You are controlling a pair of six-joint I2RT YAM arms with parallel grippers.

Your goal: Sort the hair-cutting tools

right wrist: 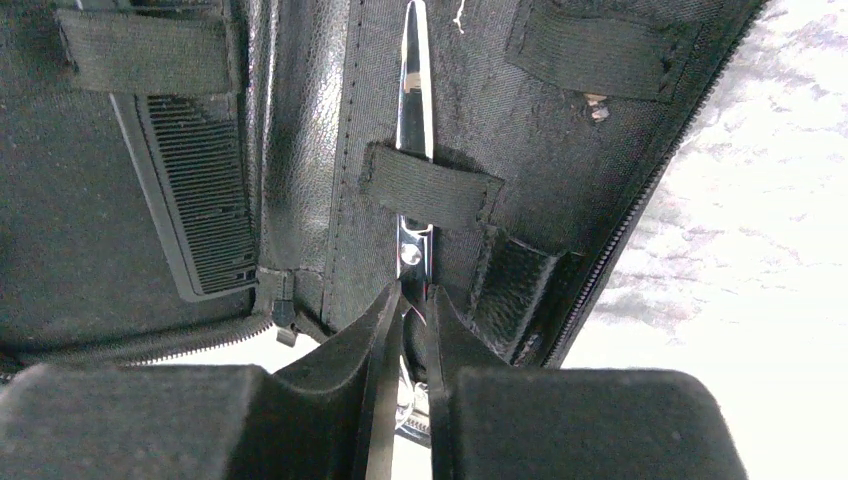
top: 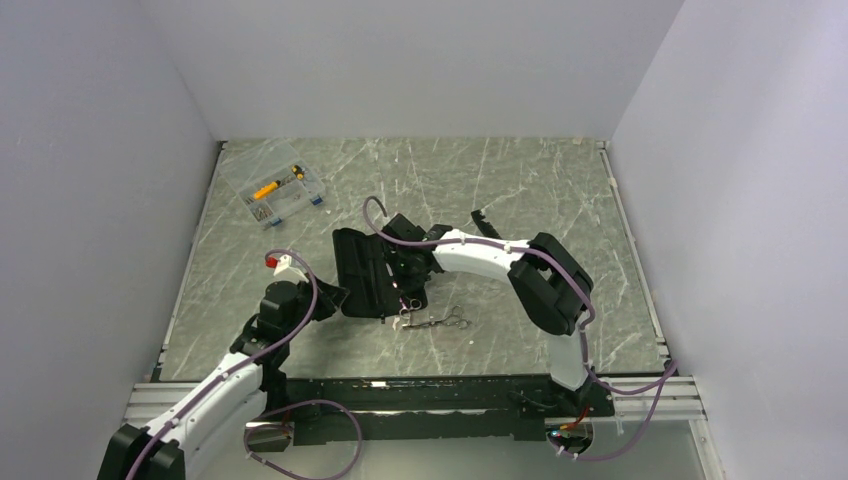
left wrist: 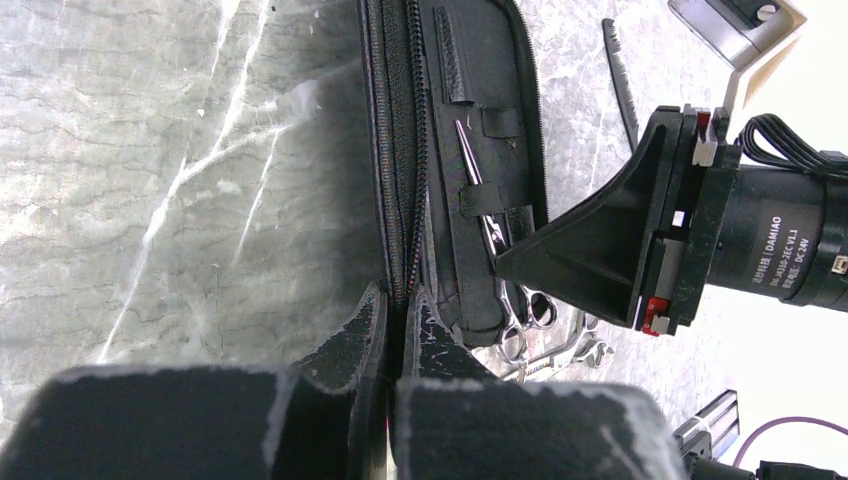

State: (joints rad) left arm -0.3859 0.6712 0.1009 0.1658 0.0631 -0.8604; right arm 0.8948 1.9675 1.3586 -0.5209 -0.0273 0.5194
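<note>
Pinching thin silver metal scissors near their pivot, the right gripper is clamped; they sit strapped inside the flat black zip case. The left gripper clenches the case's zipped edge. Second silver scissors lie on the grey marble table just beside it.

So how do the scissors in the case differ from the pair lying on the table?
The cased scissors lie tucked under a strap inside the black case; the loose scissors lie bare on the table beside it. The right gripper pinches the cased scissors; no gripper touches the loose scissors. Both are slim, silver, ring-handled.
</note>
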